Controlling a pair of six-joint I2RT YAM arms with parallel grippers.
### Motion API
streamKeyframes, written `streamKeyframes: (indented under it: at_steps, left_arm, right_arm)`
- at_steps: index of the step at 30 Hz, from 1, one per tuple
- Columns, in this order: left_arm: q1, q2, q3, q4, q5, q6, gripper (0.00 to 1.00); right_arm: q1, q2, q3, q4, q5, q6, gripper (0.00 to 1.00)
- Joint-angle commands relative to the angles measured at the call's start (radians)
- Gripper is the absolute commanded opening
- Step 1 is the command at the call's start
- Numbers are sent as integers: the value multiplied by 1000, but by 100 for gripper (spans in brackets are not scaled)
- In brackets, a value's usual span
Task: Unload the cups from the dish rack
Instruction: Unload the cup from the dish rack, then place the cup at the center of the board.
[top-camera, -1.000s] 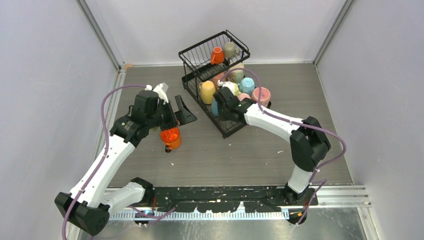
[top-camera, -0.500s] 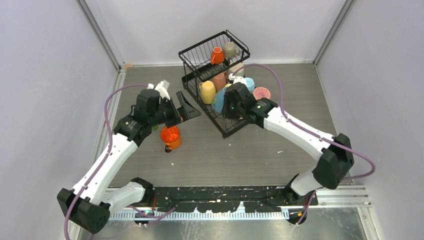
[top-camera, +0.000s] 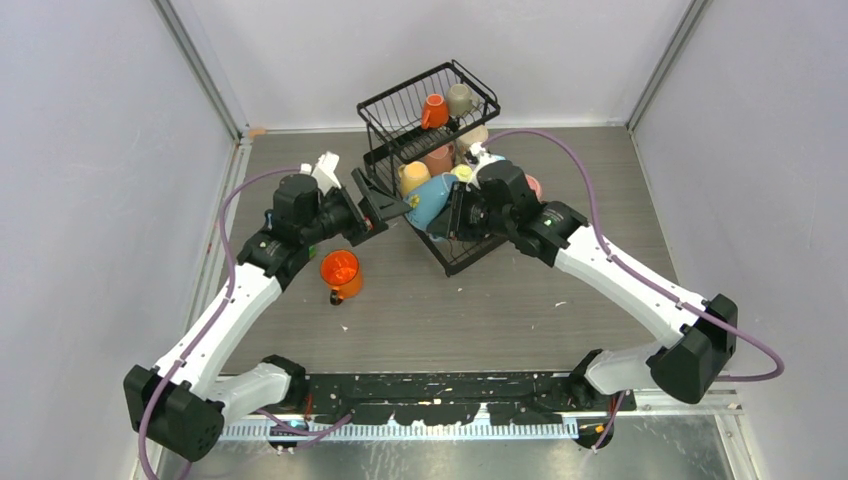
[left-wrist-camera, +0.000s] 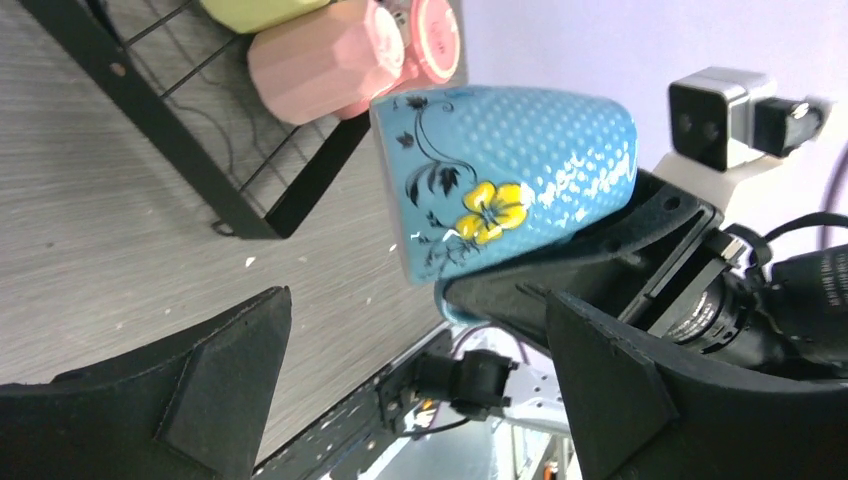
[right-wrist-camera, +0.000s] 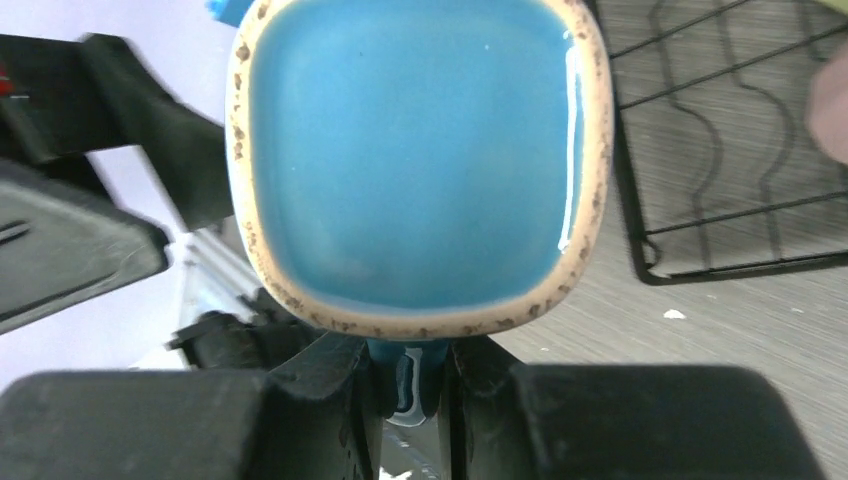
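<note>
right hand (right-wrist-camera: 412, 385) gripping blue cup (left-wrist-camera: 505, 180) by handle at dish rack (top-camera: 455, 264) edge, left hand (top-camera: 372, 212) wide open, empty

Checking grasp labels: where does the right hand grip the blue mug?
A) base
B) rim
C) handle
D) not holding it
C: in the right wrist view, the right hand pinches the blue mug by its handle, which sits between the two fingers.
</note>
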Motion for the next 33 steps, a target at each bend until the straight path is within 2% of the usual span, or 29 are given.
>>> streamKeyframes:
  at_steps: [1,10,13,18,22,26,33]
  left_arm:
    - [32,-16,-43,243,76,-165,99]
    - [44,13,-63,515,153,-372,93]
    - [43,39,-88,634,182,-460,86]
    - [43,65,-97,742,217,-543,76]
    - [42,86,-107,858,230,-607,65]
    - [42,90,-112,923,229,-639,61]
    - [42,93,-94,929,258,-647,52]
  right_arm:
    - [-38,-82,-6,218,-181,105,1]
    - [-78,-75,-66,452,-349,276,1]
    - [-92,-67,-87,553,-396,344,1]
    - [-99,-53,-103,637,-447,397,1]
    - [-99,-42,-119,696,-479,439,1]
    - [-100,-43,-130,707,-489,450,1]
    - [-101,-47,-148,694,-498,438,1]
